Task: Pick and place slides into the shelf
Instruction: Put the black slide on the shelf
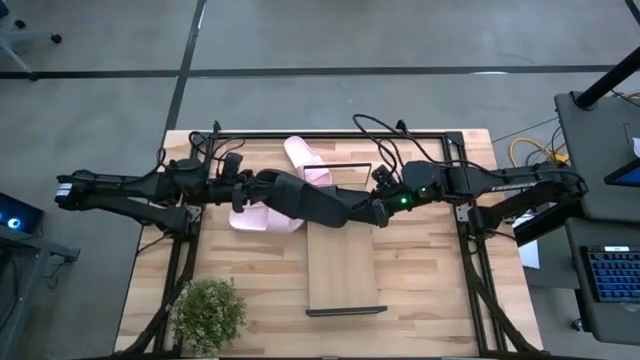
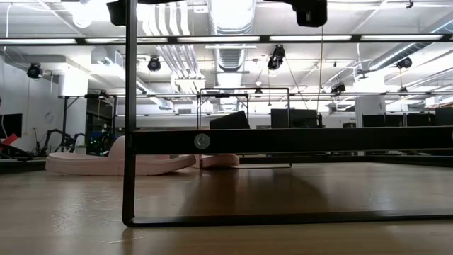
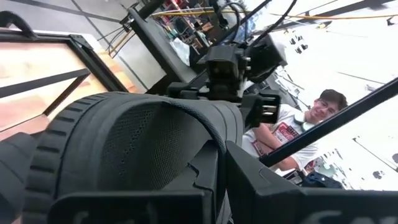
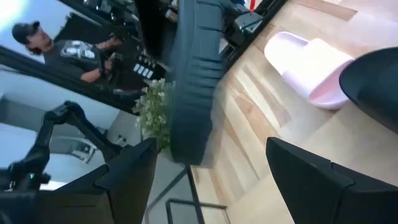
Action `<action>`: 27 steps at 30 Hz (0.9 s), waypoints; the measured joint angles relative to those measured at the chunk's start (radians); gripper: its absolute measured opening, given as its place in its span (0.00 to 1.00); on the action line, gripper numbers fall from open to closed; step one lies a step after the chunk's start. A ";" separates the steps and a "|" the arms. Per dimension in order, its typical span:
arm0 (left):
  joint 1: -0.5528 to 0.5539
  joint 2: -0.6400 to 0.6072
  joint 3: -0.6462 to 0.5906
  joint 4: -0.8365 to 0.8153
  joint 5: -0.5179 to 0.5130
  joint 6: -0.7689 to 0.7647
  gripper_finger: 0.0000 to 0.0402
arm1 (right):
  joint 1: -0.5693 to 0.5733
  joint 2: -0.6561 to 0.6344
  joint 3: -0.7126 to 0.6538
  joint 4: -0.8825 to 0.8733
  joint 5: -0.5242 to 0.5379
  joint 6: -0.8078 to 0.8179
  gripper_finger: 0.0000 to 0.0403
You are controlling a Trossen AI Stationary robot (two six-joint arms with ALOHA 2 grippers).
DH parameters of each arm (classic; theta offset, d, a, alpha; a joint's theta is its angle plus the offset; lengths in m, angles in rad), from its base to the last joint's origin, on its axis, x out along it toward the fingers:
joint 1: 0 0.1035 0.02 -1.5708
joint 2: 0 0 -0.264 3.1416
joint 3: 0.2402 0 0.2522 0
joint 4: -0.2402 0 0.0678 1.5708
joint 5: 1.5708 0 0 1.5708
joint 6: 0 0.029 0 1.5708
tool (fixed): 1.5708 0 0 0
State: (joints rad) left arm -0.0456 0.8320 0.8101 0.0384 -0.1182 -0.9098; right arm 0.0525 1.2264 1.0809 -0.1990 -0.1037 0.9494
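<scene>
Black slide (image 1: pixel 310 200) hiding both grippers' jaws

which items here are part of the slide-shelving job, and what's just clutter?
Job items:
- black slide, held by the left end effector
- two pink slides on the table
- shelf
- left end effector, shut on the black slide
- right end effector, open

Lying about:
- potted plant at the table corner
- keyboard on the side desk
</scene>
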 joint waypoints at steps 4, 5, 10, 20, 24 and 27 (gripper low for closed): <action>0.000 0.012 0.000 0.001 0.002 0.000 0.00 | -0.001 0.000 -0.001 0.010 0.016 0.000 0.73; 0.000 0.013 0.001 0.000 0.002 0.000 0.00 | -0.001 -0.001 -0.001 0.011 0.019 0.000 0.73; 0.000 0.027 0.015 0.006 0.007 0.003 0.00 | 0.000 0.000 -0.001 0.025 0.019 0.000 0.73; 0.000 0.037 0.017 0.035 0.008 0.008 0.00 | 0.000 0.009 -0.001 0.028 0.026 0.001 0.65; 0.000 0.038 0.017 0.059 0.008 0.020 0.00 | 0.000 0.009 -0.001 0.031 0.026 0.001 0.60; 0.000 0.039 0.017 0.056 0.008 0.019 0.00 | 0.000 0.009 -0.001 0.032 0.026 0.001 0.57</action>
State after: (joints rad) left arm -0.0456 0.8707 0.8268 0.0948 -0.1101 -0.8909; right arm 0.0525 1.2350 1.0801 -0.1674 -0.0772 0.9501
